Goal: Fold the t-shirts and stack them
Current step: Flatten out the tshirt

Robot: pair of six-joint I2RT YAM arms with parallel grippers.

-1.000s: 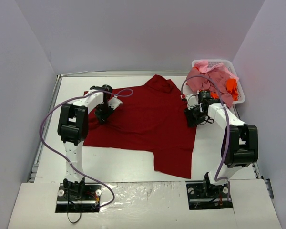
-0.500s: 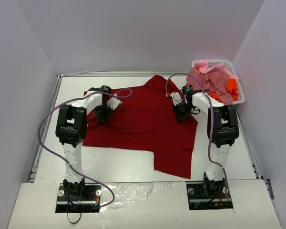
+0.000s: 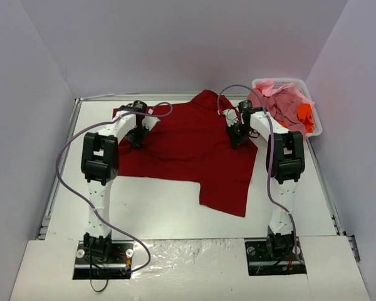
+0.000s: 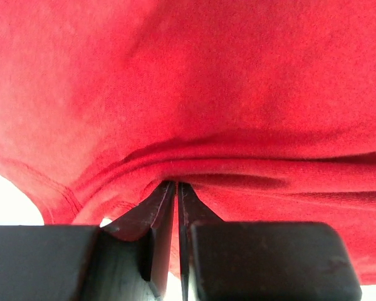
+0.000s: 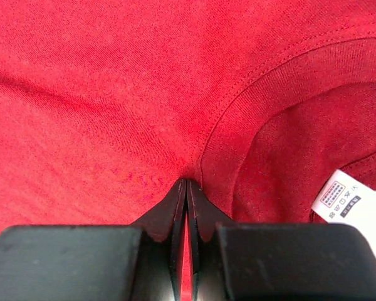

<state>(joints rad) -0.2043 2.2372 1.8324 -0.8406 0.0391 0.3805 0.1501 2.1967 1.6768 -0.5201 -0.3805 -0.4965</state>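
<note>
A large dark red t-shirt (image 3: 188, 150) lies spread on the white table (image 3: 156, 210), one corner trailing toward the near side. My left gripper (image 3: 136, 139) is shut on its left part, near the bottom hem. In the left wrist view the jaws (image 4: 177, 184) pinch a fold of red cloth (image 4: 238, 94). My right gripper (image 3: 236, 137) is shut on the shirt's right part, near the collar. Its jaws (image 5: 187, 182) grip cloth beside the collar seam (image 5: 250, 94), and a white label (image 5: 341, 195) shows at the right. Pink t-shirts (image 3: 282, 103) and an orange one (image 3: 305, 113) lie heaped at the back right.
A white plastic basket (image 3: 279, 80) at the back right corner holds the pink and orange heap. Grey walls close in the table on three sides. Purple cables loop from both arms over the table.
The right gripper moved left from the shirt's right edge onto the cloth and shut on it. Both grippers then shifted toward the back, dragging the red shirt with them.
</note>
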